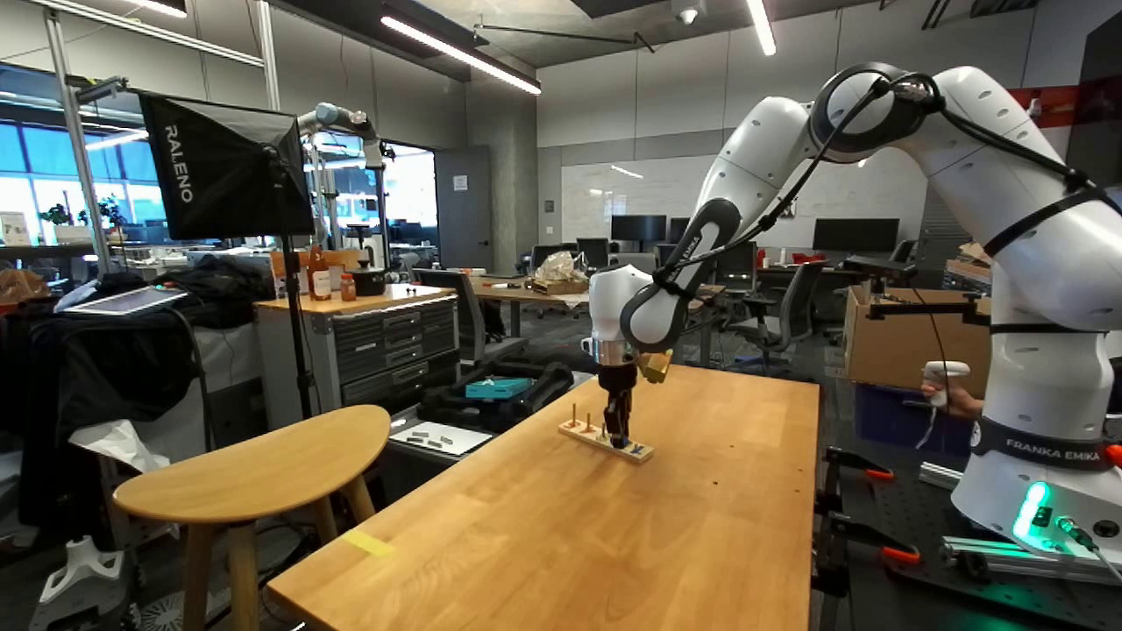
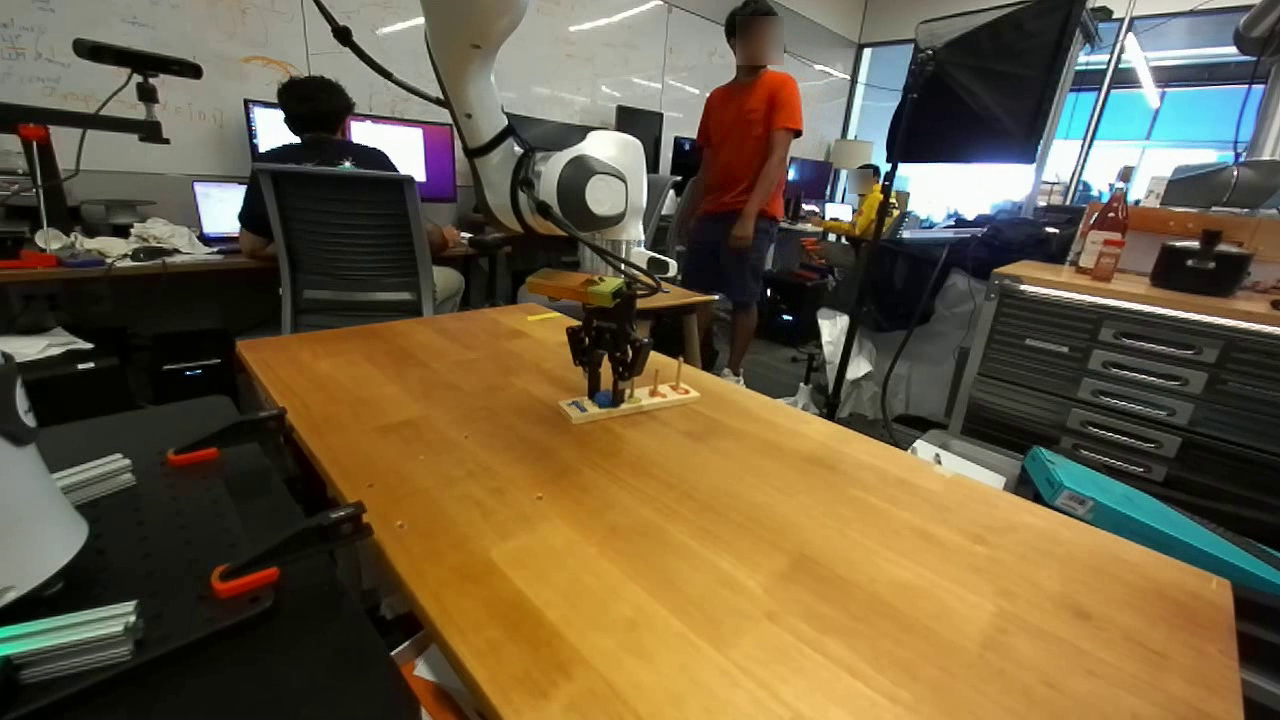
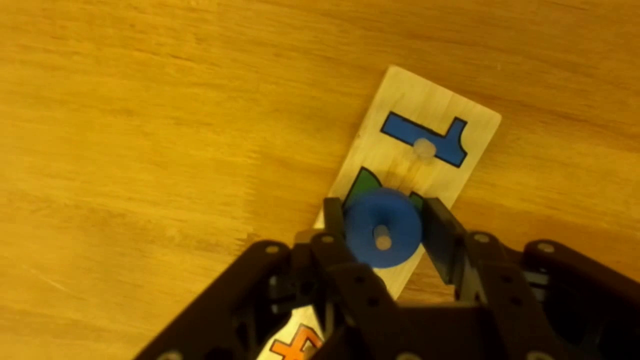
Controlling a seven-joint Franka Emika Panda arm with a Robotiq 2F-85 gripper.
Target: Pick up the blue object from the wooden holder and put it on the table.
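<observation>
The blue object, a round ring [image 3: 367,252], sits around a thin peg of the pale wooden holder [image 3: 400,90] in the wrist view. A printed green figure shows partly beneath it. My gripper [image 3: 383,220] has one finger on each side of the ring, both touching its edges. In an exterior view the ring [image 2: 603,399] shows low between the fingertips [image 2: 607,392], close to the holder [image 2: 660,399]. The gripper [image 1: 619,440] also stands over the holder [image 1: 578,430] in an exterior view, where the ring is mostly hidden. The holder lies on the table [image 1: 614,543].
The holder has other bare upright pegs [image 2: 657,378] beside the gripper, and a printed blue figure [image 3: 410,130] at its end. Yellow tape [image 1: 369,542] marks the table's end. A rounded wooden stool [image 1: 263,464] stands beside the table. Black clamps [image 2: 300,545] sit at its edge.
</observation>
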